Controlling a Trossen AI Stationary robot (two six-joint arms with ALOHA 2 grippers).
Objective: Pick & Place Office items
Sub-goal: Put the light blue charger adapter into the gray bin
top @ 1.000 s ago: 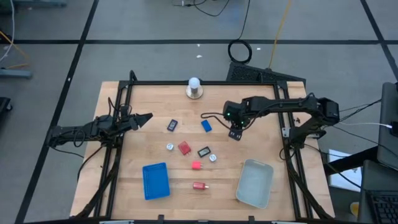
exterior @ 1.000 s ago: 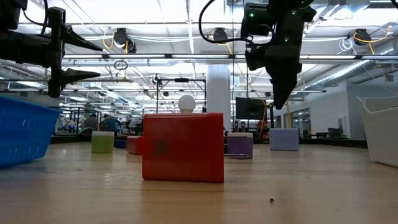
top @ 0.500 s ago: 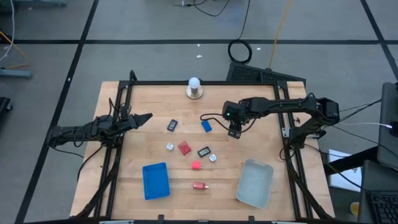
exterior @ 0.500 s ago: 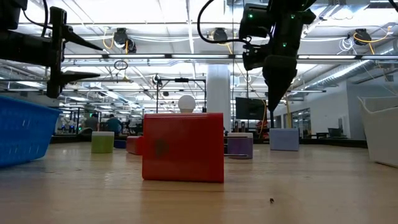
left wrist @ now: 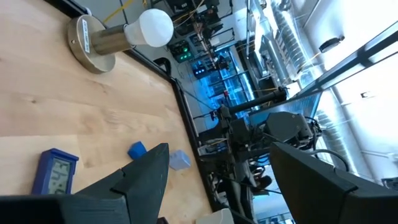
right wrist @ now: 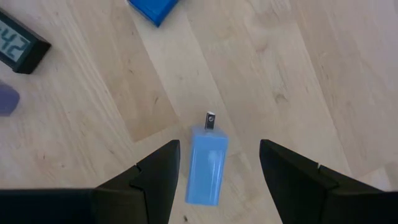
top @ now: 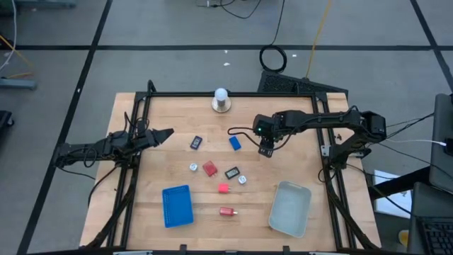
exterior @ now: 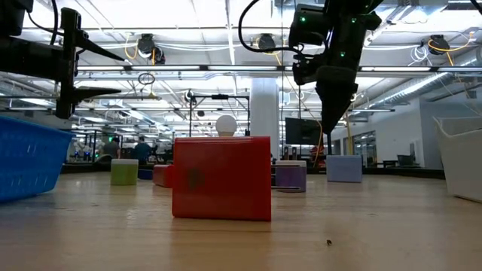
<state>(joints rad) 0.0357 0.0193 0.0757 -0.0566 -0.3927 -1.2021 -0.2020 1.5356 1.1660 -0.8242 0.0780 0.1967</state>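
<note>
The office items lie scattered on the wooden table: a blue block (top: pixel 235 143), two black rectangles (top: pixel 196 142) (top: pixel 231 172), red blocks (top: pixel 209 168) (top: pixel 226 211), a pink block (top: pixel 224 188) and small silvery bits (top: pixel 192 167). A light-blue block (right wrist: pixel 207 165) with a metal tip lies flat on the table. My right gripper (right wrist: pixel 219 152) hangs open above it, pointing steeply down, one finger to either side and clear of it (exterior: pixel 331 128). At the table's left edge, my left gripper (top: pixel 166 133) is held level and open, and there is nothing in it.
A flat blue tray (top: pixel 178 205) lies near the front left and a clear grey bin (top: pixel 290 207) near the front right. A white ball on a round metal base (top: pixel 221 100) stands at the far edge. Black rails (top: pixel 212 94) frame the table.
My right gripper has tipped a little at the wrist while staying over the light-blue block. My left gripper has rolled slightly about its own pointing line without leaving its place. No item has moved.
</note>
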